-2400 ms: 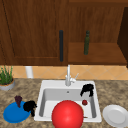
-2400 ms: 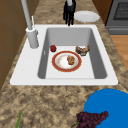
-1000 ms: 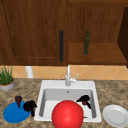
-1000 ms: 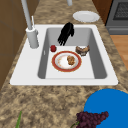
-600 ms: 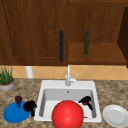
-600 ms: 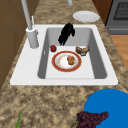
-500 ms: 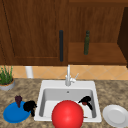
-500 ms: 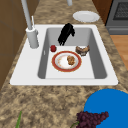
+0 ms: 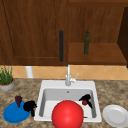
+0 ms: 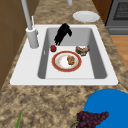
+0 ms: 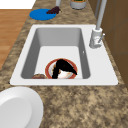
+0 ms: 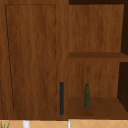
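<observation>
Down in the sink (image 9: pixel 45 100), the right hand (image 9: pixel 86 98) hangs over a small red apple (image 9: pixel 84 102), its fingers pointing down toward the basin floor. From the left side the hand (image 10: pixel 62 33) slants from the far wall toward the tap side, and its fingertips end just beside the apple (image 10: pixel 53 48), touching it or nearly so; I cannot tell whether they are closed round it. The apple thus lies at the very tips of the fingers, on the side nearer the tap (image 10: pixel 32 37), and it sits on the basin floor close to the back wall. It is roundish, so it shows no long axis to line up with.

Just beside the apple, toward the middle of the sink, lies a red-rimmed plate (image 10: pixel 66 61) with some food on it, and past that a brown bowl (image 10: pixel 82 49). From the right side the hand (image 11: pixel 62 67) stands in front of that plate (image 11: pixel 50 66).

The left hand (image 9: pixel 30 106) hovers well apart, at the edge of a blue plate (image 9: pixel 12 115) on the table, near grapes (image 9: pixel 18 99), fingers curled and holding nothing. So the right hand is by far the nearer to the apple.
</observation>
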Controlling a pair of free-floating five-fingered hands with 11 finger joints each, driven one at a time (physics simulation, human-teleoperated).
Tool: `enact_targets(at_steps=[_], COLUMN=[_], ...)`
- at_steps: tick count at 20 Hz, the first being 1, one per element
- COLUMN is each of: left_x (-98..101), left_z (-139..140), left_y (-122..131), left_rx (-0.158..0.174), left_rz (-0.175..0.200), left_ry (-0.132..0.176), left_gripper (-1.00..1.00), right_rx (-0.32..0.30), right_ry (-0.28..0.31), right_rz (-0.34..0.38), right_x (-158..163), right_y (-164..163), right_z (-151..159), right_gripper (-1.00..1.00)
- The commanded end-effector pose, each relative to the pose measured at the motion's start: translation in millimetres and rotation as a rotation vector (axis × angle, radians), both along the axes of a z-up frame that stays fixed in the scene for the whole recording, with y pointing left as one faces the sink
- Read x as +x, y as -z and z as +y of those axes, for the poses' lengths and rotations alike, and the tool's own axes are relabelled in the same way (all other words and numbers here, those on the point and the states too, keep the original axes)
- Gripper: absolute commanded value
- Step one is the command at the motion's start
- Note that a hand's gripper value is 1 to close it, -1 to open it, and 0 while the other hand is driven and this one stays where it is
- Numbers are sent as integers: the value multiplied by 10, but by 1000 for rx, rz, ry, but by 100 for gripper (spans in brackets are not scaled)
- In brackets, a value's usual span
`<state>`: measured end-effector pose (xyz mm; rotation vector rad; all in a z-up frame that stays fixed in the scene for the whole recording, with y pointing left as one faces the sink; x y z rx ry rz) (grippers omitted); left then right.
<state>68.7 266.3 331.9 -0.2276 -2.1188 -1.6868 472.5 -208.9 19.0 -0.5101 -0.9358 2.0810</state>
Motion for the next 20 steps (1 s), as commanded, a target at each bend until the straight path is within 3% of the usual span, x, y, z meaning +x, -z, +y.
enact_targets(at_steps=[1, 6, 12, 17, 20], left_x=[0, 0, 0, 0, 0], left_z=[0, 0, 0, 0, 0], left_y=[0, 0, 0, 0, 0], left_rx=[0, 0, 0, 0, 0], left_rz=[0, 0, 0, 0, 0], left_ry=[0, 0, 0, 0, 0], left_gripper=[0, 0, 0, 0, 0], right_rx=[0, 20, 27, 70, 80], right_ry=[52, 34, 56, 36, 30], right_rz=[11, 55, 118, 229, 245], right_x=[162, 472, 814, 938, 949], right_y=[103, 434, 798, 971, 986], right_z=[-73, -95, -118, -143, -164], right_gripper=[-100, -100, -100, -100, -100])
